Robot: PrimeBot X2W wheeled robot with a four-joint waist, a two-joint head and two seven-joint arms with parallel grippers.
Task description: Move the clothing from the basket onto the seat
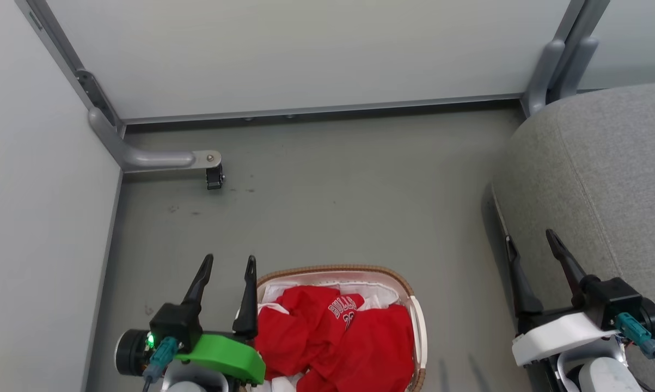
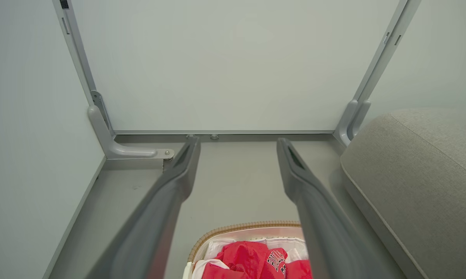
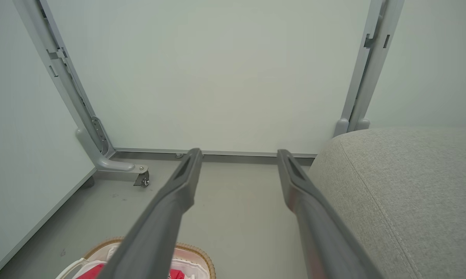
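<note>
Red clothing in the basket looks soft, light, floppy, best pinched at a raised fold. Left pincer and right pincer gape wide, empty.

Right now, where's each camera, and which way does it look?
Head view: up high, looking down at the basket, clothing and seat; left pincer and right pincer show.
Left wrist view: on the left arm, facing the wall past its fingers.
Right wrist view: right arm, same wall, own fingers.
Both wrists share wall, seat.
</note>
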